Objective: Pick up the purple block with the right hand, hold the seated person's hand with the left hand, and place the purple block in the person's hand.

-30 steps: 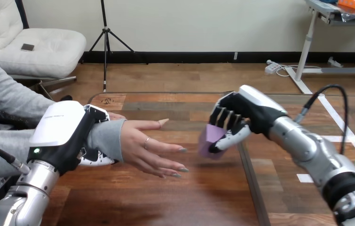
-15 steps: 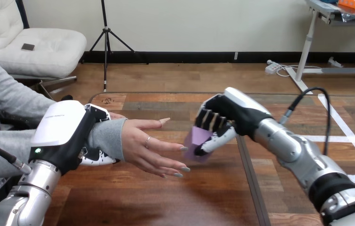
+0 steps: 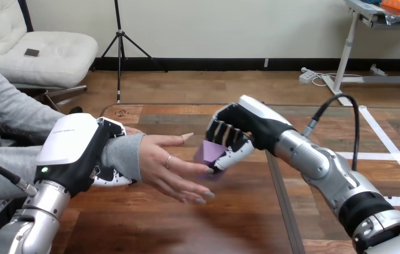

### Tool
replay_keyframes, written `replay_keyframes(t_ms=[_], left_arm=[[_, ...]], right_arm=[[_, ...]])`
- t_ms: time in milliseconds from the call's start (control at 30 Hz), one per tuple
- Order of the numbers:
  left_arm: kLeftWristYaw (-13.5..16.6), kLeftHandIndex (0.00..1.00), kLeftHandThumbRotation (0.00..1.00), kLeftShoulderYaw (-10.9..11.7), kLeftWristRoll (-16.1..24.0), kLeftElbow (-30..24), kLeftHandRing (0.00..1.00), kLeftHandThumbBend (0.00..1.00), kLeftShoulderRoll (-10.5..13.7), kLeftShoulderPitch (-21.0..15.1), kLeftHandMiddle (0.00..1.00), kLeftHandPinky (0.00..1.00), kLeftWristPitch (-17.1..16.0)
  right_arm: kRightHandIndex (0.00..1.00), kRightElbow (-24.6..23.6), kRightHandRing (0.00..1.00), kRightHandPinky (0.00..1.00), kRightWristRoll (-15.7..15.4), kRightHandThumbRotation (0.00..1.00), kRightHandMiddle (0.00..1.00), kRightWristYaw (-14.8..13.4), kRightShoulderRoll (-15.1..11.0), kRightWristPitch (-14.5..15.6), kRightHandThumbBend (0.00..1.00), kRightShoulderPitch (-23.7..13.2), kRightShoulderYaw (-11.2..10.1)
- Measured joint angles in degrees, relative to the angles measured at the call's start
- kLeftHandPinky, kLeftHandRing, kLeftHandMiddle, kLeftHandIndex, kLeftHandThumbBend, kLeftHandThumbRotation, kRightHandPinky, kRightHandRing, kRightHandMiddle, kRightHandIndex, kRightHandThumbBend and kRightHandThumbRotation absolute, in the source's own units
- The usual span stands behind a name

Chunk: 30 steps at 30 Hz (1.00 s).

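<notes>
Wooden table spans the lower frame. Left hand, lower left, is wrapped round the person's grey-sleeved wrist. Right hand, centre, has its fingers curled on the purple block, off the table. Person's hand, centre-left, has its fingers outstretched. The block is at its fingertips; contact unclear.

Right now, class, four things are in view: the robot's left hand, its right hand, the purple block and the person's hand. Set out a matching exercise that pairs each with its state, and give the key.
Column one:
1 left hand
2 right hand
3 purple block
4 person's hand

Column two:
a open, fingers stretched out
b curled round the person's wrist
c gripped in a robot hand
d shut on the purple block

Pairs: 1-b; 2-d; 3-c; 4-a
</notes>
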Motion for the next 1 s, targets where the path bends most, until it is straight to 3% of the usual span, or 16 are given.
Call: replay_keyframes(t_ms=[1000], left_arm=[[0.44, 0.29, 0.0, -0.02, 1.73, 0.76, 0.22, 0.75, -0.85, -0.1, 0.27, 0.17, -0.01]], right_arm=[[0.44, -8.94, 0.33, 0.29, 2.28, 0.0, 0.39, 3.84, 0.11, 0.77, 0.71, 0.01, -0.1]])
